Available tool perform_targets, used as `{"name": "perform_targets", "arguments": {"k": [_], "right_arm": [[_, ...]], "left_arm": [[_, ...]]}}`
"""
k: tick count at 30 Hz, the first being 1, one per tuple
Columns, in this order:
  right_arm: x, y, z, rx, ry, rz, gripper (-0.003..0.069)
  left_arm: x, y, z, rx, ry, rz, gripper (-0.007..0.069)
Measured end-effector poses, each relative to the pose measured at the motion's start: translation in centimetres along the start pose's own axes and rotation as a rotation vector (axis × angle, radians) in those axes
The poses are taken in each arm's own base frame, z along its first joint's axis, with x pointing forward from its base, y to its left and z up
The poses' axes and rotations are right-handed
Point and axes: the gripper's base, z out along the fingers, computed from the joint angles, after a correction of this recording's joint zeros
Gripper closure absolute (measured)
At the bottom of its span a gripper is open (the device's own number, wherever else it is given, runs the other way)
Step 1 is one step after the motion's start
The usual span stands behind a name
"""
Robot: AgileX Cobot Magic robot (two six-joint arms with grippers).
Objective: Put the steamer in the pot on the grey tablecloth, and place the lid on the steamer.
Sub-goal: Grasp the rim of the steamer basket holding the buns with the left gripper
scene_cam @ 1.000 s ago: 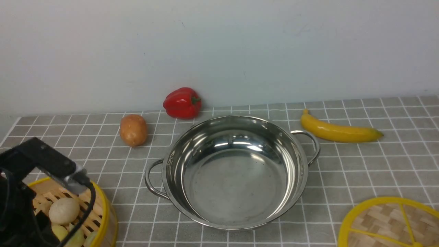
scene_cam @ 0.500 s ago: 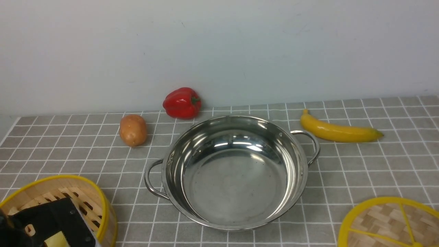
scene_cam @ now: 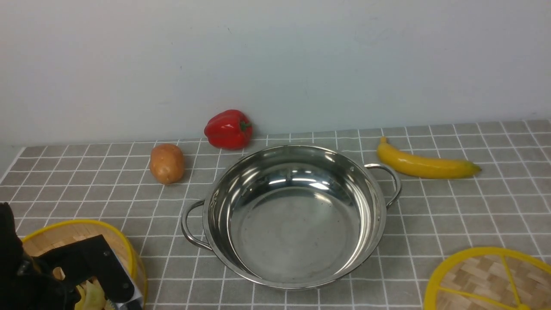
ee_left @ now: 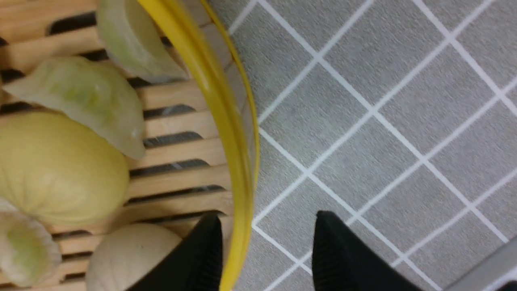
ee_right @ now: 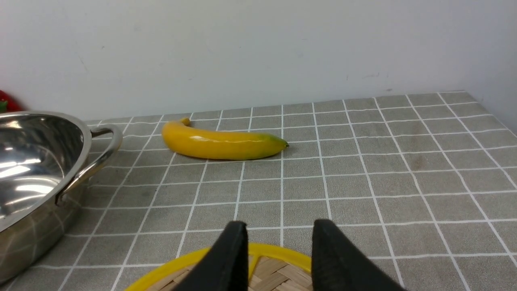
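The steamer (scene_cam: 109, 234), a bamboo basket with a yellow rim, sits at the near left of the grey tablecloth (scene_cam: 452, 206). Pale dumplings (ee_left: 76, 95) lie on its slatted floor. My left gripper (ee_left: 267, 216) is open and straddles the steamer's rim (ee_left: 226, 121), one finger inside and one outside over the cloth. The shiny pot (scene_cam: 292, 215) stands empty in the middle. The woven lid (scene_cam: 486, 280) lies flat at the near right. My right gripper (ee_right: 278, 224) is held open well above the table, near the lid; it is out of the front view.
A red pepper (scene_cam: 228, 128) and a potato (scene_cam: 167, 162) lie behind the pot on the left. A banana (scene_cam: 426, 165) lies behind it on the right. A wall closes off the back. The cloth ends at the far left corner (scene_cam: 13, 161).
My left gripper has dropped from above the steamer to its near side, low over the rim, and its fingers have spread a little. Pot, lid and steamer have stayed put.
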Motion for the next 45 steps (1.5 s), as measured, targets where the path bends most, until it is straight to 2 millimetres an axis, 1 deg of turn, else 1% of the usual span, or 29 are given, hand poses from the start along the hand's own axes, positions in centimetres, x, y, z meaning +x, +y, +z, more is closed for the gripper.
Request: {"name": "perform_targets", "arguments": {"k": [9,15,22,25,29,30,31,32,33,40,43,45], "right_arm": [[0.0,0.0,0.0,0.000,0.000,0.000,0.0414],[0.0,0.0,0.0,0.000,0.000,0.000,0.0414],[0.0,0.0,0.0,0.000,0.000,0.000,0.0414],[0.0,0.0,0.0,0.000,0.000,0.000,0.0414],[0.0,0.0,0.0,0.000,0.000,0.000,0.0414],[0.0,0.0,0.0,0.000,0.000,0.000,0.0414],[0.0,0.0,0.0,0.000,0.000,0.000,0.0414],[0.0,0.0,0.0,0.000,0.000,0.000,0.0414],[0.0,0.0,0.0,0.000,0.000,0.000,0.0414],[0.0,0.0,0.0,0.000,0.000,0.000,0.0414],[0.0,0.0,0.0,0.000,0.000,0.000,0.0414],[0.0,0.0,0.0,0.000,0.000,0.000,0.0414]], "left_arm": [[-0.4,0.6,1.4,0.025,0.047,0.014,0.0319],[-0.7,1.2,2.8,0.040,0.101,0.000,0.0319],[-1.1,1.6,3.2,0.016,0.073,-0.008,0.0323],[-1.1,1.6,3.4,0.020,0.080,-0.005,0.0376],[-1.2,1.6,4.3,0.049,0.105,-0.005,0.0484],[-1.2,1.6,4.3,0.050,0.105,-0.005,0.0489],[-1.3,1.6,4.4,0.058,0.099,-0.014,0.0540],[-1.3,1.6,4.4,0.059,0.096,-0.018,0.0547],[-1.4,1.6,4.4,0.061,0.092,-0.027,0.0582],[-1.3,1.5,4.3,0.069,0.102,-0.033,0.0589],[-1.3,1.6,3.5,0.052,0.088,-0.049,0.0589],[-1.3,1.7,2.0,0.023,0.061,-0.060,0.0580]]}}
